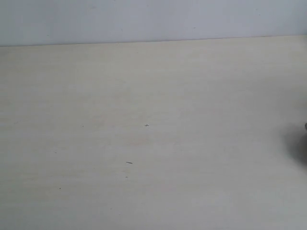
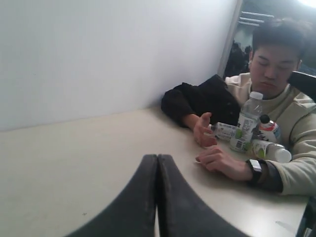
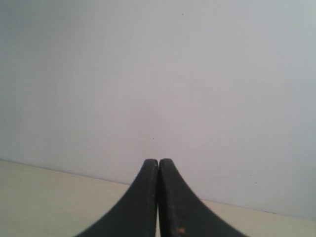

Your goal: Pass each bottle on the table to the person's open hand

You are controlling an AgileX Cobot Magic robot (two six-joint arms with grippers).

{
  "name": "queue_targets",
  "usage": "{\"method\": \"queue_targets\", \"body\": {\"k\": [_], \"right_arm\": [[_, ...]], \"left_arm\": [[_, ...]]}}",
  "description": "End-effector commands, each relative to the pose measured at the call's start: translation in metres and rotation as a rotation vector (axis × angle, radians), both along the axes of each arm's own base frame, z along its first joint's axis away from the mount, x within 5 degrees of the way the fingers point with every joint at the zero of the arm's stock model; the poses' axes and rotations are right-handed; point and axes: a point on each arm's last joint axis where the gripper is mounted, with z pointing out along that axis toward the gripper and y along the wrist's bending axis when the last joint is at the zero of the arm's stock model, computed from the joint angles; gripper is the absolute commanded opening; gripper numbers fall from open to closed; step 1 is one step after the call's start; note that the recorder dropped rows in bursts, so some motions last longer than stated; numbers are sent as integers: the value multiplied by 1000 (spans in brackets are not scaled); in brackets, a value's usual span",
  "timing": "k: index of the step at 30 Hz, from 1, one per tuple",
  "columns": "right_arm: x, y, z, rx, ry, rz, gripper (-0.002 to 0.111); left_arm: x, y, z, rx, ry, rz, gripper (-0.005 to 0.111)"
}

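1. Left tool [image 2: 158, 159]: its two black curved fingers are pressed flat together with no gap and nothing between them. It hangs well above the wide pale beige table [image 2: 74, 163], pointed toward the seated person.
2. Right tool [image 3: 158, 162]: also fully closed and empty. It faces a bare white wall [image 3: 158, 74], turned away from the work.
3. The four bottles are grouped tightly at the far side of the table, between the person's forearms.
   - The clear plastic bottle with white cap and green label [image 2: 248, 121] stands upright.
   - The black-capped bottle with red label [image 2: 269, 129] is just beside it.
   - Two white-capped bottles lie on their sides, one [image 2: 224, 131] by the hand and one [image 2: 270, 150] near the watch wrist. Their labels look white and green.
4. The person's bare open hand [image 2: 202, 129] rests on the table half open, just beside the nearer lying bottle.
5. The exterior view shows none of the bottles.
6. Judgement: the bottles sit at the receiving end, so either the handovers are done or this is a reset. Closed, empty tools do not mean rest here: the left one is still moving.
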Motion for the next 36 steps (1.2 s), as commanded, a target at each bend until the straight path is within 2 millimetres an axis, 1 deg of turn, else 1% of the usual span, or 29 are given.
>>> {"method": "queue_targets", "body": {"k": [1, 4, 10, 14, 21, 25, 31, 34, 36], "right_arm": [[0, 0, -1, 0, -4, 0, 0], [0, 0, -1, 0, -4, 0, 0], [0, 0, -1, 0, -4, 0, 0], [0, 0, -1, 0, -4, 0, 0], [0, 0, -1, -2, -4, -1, 0], [0, 0, -1, 0, -3, 0, 0], [0, 0, -1, 0, -3, 0, 0], [0, 0, -1, 0, -3, 0, 0], [0, 0, -1, 0, -3, 0, 0]], "left_arm": [[2, 2, -35, -69, 60, 53, 0], [5, 2, -49, -57, 77, 91, 0], [8, 7, -47, -79, 56, 186, 0], [9, 10, -47, -53, 29, 249, 0], [11, 12, -43, -85, -5, 305, 0], [13, 18, -42, -136, 8, 407, 0], [15, 28, -45, -124, 29, 596, 0], [16, 31, -45, -129, 28, 643, 0], [16, 32, -45, -97, 13, 662, 0]]}}
